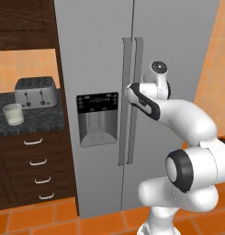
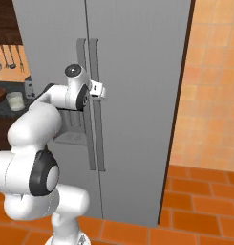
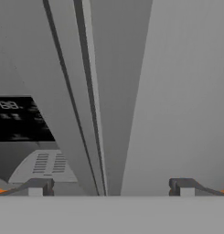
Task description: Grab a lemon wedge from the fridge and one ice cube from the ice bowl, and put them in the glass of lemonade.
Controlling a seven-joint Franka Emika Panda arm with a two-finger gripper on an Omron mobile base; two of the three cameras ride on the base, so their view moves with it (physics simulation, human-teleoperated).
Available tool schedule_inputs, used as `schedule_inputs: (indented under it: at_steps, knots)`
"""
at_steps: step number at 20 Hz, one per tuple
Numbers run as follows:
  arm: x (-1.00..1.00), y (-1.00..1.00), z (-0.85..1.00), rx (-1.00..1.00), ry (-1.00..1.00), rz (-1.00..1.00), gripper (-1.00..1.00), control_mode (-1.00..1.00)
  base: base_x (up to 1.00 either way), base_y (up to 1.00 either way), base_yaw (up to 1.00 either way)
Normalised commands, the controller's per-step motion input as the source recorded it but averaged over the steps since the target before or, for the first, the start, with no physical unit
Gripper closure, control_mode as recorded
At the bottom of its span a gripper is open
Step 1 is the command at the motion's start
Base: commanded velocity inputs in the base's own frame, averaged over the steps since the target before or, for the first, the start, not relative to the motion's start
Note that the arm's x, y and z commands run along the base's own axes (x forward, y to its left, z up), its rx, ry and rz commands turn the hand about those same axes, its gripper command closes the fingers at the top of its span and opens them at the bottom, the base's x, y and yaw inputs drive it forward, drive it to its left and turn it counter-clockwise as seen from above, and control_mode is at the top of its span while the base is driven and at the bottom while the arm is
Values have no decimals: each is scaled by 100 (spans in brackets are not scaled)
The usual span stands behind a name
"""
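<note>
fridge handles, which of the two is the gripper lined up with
The right door's handle. In the hand view it runs up between the open gripper fingertips; the left door's handle, next to the black dispenser panel, lies off-centre.

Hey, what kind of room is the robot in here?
A home kitchen, it seems: a tall grey two-door fridge with a dispenser panel, a toaster on a dark counter over wooden drawers, and utensils hanging on the wall.
</note>
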Motion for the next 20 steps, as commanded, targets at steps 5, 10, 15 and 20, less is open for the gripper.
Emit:
schedule_inputs:
  at_steps: [5, 10, 15, 20]
  knots:
    - [64, -2, -10, 0, 0, -3, -100, -100, 0, 0, 0]
    - [48, 1, -11, 0, -5, -1, -100, -100, 0, 0, 0]
    - [34, 1, -12, 0, -6, 0, -100, -100, 0, 0, 0]
    - [37, 5, -11, 0, -5, 0, -100, -100, 0, 0, 0]
